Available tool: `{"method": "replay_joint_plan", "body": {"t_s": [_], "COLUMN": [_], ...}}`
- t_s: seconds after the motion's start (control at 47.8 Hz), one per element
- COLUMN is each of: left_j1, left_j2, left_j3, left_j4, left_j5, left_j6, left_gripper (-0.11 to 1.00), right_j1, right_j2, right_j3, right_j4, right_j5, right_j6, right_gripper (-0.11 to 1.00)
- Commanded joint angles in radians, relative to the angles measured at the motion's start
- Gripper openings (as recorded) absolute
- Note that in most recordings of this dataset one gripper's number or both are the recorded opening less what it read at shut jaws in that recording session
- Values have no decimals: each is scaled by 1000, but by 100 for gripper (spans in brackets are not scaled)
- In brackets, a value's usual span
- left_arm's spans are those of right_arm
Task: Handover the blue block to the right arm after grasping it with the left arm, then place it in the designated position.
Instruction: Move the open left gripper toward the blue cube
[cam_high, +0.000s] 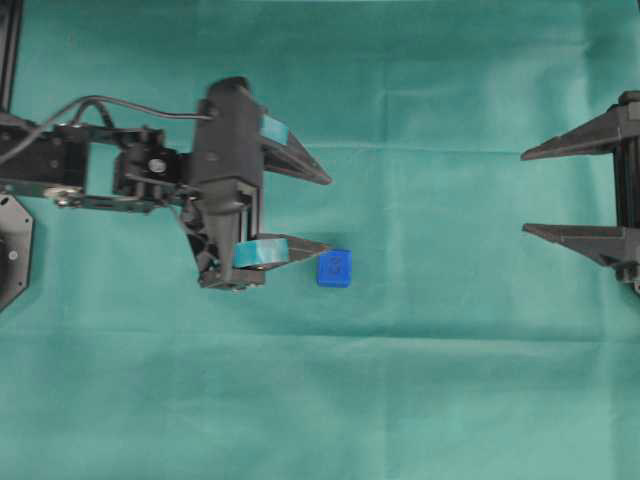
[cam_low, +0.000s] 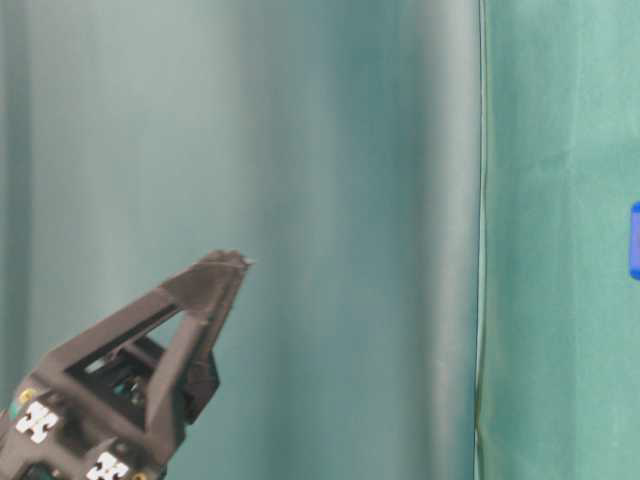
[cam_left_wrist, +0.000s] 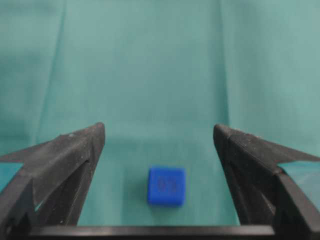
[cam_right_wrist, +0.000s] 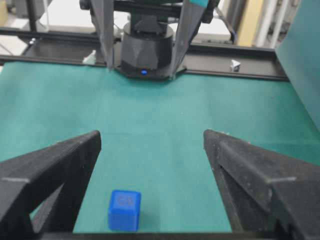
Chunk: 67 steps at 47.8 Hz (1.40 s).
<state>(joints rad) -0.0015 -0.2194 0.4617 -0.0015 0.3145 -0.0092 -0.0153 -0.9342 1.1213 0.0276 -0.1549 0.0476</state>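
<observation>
Left gripper (cam_high: 328, 213): I read the taped jaws fully spread, holding nothing.
Blue block (cam_high: 335, 268): on the green cloth (cam_high: 450, 380), just beyond the lower fingertip.
Right gripper (cam_high: 523, 193): I read it wide open, empty, well apart.

A green cloth (cam_high: 450, 380) covers the bench, showing shallow creases in the overhead view. In the right wrist view, a black frame rail (cam_right_wrist: 240, 57) runs along the far edge of the cloth, and two small white objects (cam_right_wrist: 235, 64) rest on it, well apart. Blurred room background lies beyond.
</observation>
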Motion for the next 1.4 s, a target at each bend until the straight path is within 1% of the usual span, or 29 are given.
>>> {"method": "replay_joint_plan", "body": {"t_s": [0.0,0.126,0.293,1.381], "left_j1": [-2,-12,-21,-21], "left_j2": [3,35,63,66], "left_j3": [-67,-140,-196,-199], "left_j4": [0,2,2,3], "left_j5": [89,219,298,305], "left_j6": [-2,-2,-2,-6], "left_gripper": [100,100,100,100], "right_j1": [0,0,0,0], "right_j2": [6,11,21,28], "right_j3": [-29,-29,-29,-31], "right_j4": [3,3,3,0], "right_j5": [-6,-5,-5,-3], "right_j6": [2,0,0,0], "right_gripper": [94,94,94,94]}}
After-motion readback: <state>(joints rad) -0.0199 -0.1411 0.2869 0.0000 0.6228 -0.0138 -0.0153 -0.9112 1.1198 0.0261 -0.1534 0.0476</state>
